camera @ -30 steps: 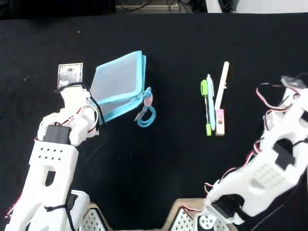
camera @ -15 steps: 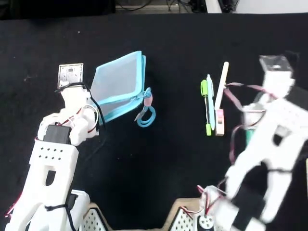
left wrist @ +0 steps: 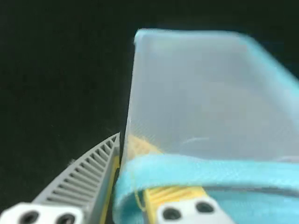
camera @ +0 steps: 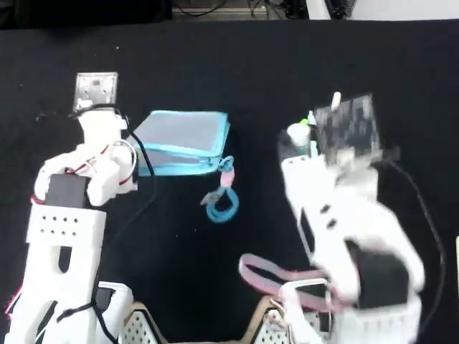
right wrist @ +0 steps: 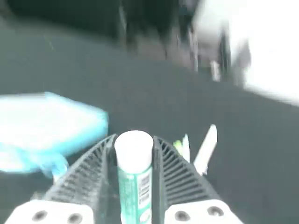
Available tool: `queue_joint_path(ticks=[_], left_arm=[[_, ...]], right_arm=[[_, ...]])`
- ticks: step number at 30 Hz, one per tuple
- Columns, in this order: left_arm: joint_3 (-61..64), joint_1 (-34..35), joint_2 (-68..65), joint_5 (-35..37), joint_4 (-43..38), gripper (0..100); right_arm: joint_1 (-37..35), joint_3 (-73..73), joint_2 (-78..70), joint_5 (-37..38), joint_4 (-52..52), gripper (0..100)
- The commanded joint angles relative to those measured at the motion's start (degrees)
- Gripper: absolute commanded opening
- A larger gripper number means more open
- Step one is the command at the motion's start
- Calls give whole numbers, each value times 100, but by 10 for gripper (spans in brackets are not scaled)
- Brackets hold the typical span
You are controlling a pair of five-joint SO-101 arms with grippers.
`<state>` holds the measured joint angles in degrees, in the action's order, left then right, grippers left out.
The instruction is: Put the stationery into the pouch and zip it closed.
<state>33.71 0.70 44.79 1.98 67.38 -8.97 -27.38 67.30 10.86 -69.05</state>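
while the left pincer (left wrist: 124, 142) grips the pouch (left wrist: 201, 102) by its blue edge | right pincer (right wrist: 134, 142) closed on what may be a glue stick (right wrist: 134, 182) | pens (right wrist: 205, 144) just beyond its tips

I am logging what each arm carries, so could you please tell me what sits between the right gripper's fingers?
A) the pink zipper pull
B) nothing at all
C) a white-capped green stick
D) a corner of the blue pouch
C: in the right wrist view the right gripper is shut on a white-capped green stick, with the blue pouch apart from it.
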Motion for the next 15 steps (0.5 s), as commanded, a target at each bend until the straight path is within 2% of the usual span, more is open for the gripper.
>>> queue_joint_path(ticks=[1, 9, 15], left_arm=[[-1165, 31, 35, -44, 360, 30], [-2316, 13, -35, -44, 941, 30], [-2114, 22, -44, -35, 1037, 30]], right_arm=[[-677, -84, 716, -53, 651, 11], [-2198, -497, 1719, -53, 1749, 11], [-3130, -1437, 1974, -18, 3174, 11]])
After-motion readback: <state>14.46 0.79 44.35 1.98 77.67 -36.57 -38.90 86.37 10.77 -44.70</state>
